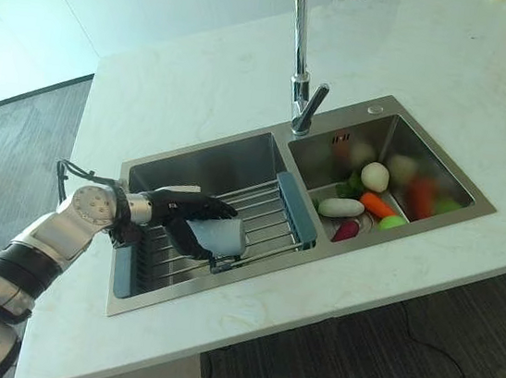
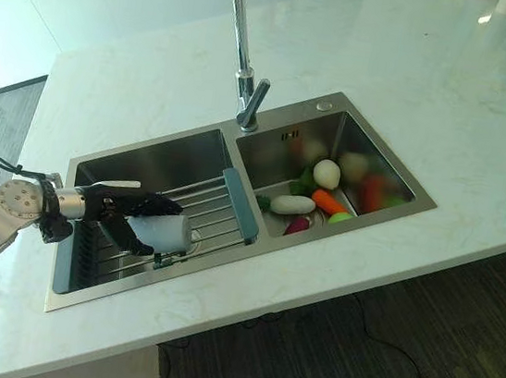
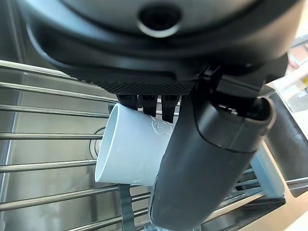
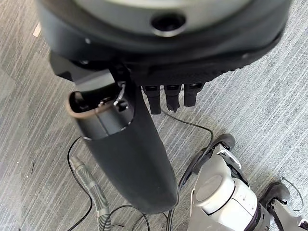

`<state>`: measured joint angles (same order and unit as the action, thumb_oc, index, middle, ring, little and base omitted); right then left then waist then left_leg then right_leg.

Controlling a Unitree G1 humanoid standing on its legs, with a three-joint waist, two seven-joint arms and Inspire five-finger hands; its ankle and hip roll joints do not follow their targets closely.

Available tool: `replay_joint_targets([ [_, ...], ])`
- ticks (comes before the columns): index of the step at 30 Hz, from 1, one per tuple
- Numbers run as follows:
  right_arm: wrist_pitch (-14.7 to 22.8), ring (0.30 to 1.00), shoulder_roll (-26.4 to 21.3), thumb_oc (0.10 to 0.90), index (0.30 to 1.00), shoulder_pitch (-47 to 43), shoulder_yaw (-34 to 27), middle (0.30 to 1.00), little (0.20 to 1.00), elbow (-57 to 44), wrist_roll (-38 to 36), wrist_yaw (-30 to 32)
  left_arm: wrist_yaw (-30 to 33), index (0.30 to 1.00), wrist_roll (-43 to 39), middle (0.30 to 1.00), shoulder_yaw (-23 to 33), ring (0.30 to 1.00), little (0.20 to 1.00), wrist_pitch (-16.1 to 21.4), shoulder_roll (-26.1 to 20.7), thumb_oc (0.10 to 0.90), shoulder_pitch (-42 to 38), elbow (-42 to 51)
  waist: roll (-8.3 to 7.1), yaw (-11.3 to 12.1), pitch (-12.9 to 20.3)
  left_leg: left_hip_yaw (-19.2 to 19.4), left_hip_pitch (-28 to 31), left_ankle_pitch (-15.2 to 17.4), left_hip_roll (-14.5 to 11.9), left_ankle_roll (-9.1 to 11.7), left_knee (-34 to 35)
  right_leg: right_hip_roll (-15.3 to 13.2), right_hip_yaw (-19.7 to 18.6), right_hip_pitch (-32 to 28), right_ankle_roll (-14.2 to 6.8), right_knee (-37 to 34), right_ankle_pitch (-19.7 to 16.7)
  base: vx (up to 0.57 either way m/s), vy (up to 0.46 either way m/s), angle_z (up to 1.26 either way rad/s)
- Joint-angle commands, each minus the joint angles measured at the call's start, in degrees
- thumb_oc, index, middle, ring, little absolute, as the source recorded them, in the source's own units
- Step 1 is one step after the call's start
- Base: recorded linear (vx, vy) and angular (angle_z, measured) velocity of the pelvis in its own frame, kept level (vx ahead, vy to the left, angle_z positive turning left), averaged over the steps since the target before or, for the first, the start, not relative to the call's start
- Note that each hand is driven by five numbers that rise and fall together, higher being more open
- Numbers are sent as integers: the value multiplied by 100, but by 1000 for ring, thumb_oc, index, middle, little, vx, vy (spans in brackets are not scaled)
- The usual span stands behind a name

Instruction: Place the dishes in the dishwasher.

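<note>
A pale blue-white cup (image 1: 222, 238) lies on its side between the open fingers and thumb of my left hand (image 1: 185, 208), which have not yet closed on it. The cup rests on the wire drying rack (image 1: 273, 212) that spans the left basin of the steel sink (image 1: 205, 159). In the left wrist view the cup (image 3: 127, 151) shows its open mouth, with the thumb (image 3: 207, 159) across its side and the rack's bars beneath. My right hand (image 4: 130, 154) hangs over the grey floor, fingers relaxed and holding nothing.
The rack has blue-grey end bars (image 1: 294, 211). Several vegetables (image 1: 363, 203) lie in the right basin. A tall chrome tap (image 1: 298, 74) rises behind the divider. White marble counter (image 1: 452, 94) surrounds the sink, its front edge close below.
</note>
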<state>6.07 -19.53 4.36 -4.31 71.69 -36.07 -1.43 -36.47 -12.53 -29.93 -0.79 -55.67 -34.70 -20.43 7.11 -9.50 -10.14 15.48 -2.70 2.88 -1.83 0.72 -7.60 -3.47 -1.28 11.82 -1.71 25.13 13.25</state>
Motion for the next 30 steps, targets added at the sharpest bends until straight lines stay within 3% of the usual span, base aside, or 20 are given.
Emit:
replay_joint_targets([
  [1,181,900,-160,800,900,70,-114,900,900,-118,15,-48,414,900,398,900,402,900,900,594,-157,800,-649,-220,-134,-96,137,-452,-145,1468,-22,-128,-959,-423,-29,-155,-904,-794,-409,0,0,0],
  [6,220,900,-181,800,900,91,-148,900,900,-65,73,-97,587,900,1024,900,258,900,900,955,-151,800,-633,-431,-138,-131,113,-446,-160,1482,-18,-127,-959,-425,-50,-128,-914,-794,-415,0,0,0],
  [9,207,900,-208,800,900,69,-121,900,900,-74,127,-68,830,900,1856,900,94,900,900,1388,-170,800,-625,-531,-134,-147,90,-440,-174,1482,-19,-125,-959,-428,-53,-113,-917,-794,-423,16,11,-6],
  [14,250,900,-236,800,900,66,-95,900,900,-95,159,-111,1039,900,2251,900,-46,900,900,1424,-94,800,-647,-623,-135,-176,52,-443,-204,1477,-13,-125,-959,-430,-66,-78,-918,-794,-434,4,5,-4],
  [26,277,900,-214,800,900,36,-51,900,900,-192,281,-157,1860,900,2199,900,146,900,900,1486,238,800,-377,-755,-168,-159,-5,-462,-274,1457,-23,-109,-959,-440,-35,-22,-908,-794,-427,-1,2,-3],
  [27,267,900,-211,800,900,30,-44,900,900,-212,286,-150,1879,573,2286,573,169,573,573,1472,272,582,-350,-749,-173,-154,-8,-465,-284,1454,-27,-105,-959,-442,-27,-17,-907,-794,-423,0,0,0],
  [28,270,900,-209,800,900,30,-42,900,900,-217,283,-148,1900,392,2341,392,171,392,392,1491,286,461,-324,-745,-175,-149,-13,-469,-291,1449,-29,-104,-959,-444,-21,-13,-905,-794,-423,0,0,0],
  [29,270,900,-207,800,900,28,-34,900,900,-224,277,-142,1911,300,2394,300,172,300,300,1512,302,400,-300,-757,-177,-146,-18,-474,-296,1446,-29,-103,-959,-445,-16,-9,-904,-794,-424,0,0,0],
  [30,272,900,-203,800,900,21,-27,900,900,-226,274,-134,1915,300,2489,300,172,300,300,1528,323,400,-273,-777,-177,-143,-23,-481,-301,1443,-28,-103,-959,-447,-11,-8,-901,-794,-422,0,0,0],
])
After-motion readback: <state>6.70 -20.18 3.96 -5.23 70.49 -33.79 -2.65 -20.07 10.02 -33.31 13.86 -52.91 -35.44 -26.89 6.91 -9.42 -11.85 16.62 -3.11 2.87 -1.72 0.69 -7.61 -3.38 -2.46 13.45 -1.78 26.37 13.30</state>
